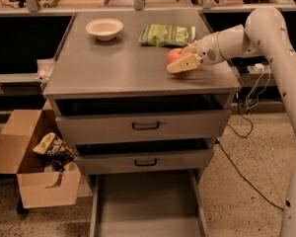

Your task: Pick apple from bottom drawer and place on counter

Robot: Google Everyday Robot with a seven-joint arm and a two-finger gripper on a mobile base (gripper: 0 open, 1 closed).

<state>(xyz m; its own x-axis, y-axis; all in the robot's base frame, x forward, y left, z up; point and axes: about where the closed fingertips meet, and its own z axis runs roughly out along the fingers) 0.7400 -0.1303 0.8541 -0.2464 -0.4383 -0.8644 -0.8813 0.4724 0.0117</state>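
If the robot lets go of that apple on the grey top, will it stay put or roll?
It may roll a little: the apple is round and the counter looks flat and smooth. It is near the counter's side edge, so a nudge might send it off. It looks firm, so the gripper, opening around it there, probably won't bruise it.
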